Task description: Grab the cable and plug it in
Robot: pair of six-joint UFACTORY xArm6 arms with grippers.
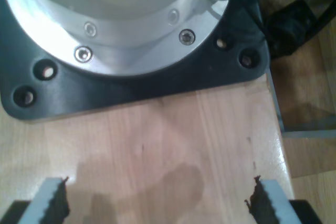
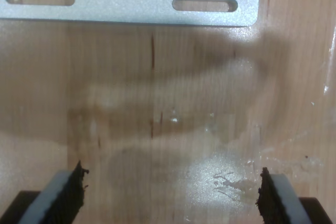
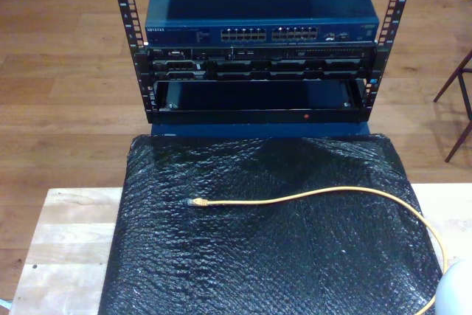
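One cable (image 3: 317, 195), thin, light and floppy, curves across the black mat (image 3: 258, 271) on the table (image 3: 66, 234). Its stiff plug (image 3: 195, 202) is probably fragile: grasp just behind it. My first tool (image 1: 157, 203) and second tool (image 2: 170, 195) hang wide, empty.

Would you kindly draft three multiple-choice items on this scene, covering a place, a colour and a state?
1. Where does the cable's plug lie?
A. on the black mat
B. in a switch port
C. on the wooden floor

2. What colour is the cable?
A. blue
B. yellow-orange
C. green

3. How do my first gripper and my second gripper stand?
A. both shut on the cable
B. one open, one shut
C. both open, holding nothing

Answers: 1 A, the plug rests on the black mat before the rack. 2 B, the exterior view shows it. 3 C, bare wood shows between each pair of jaws.
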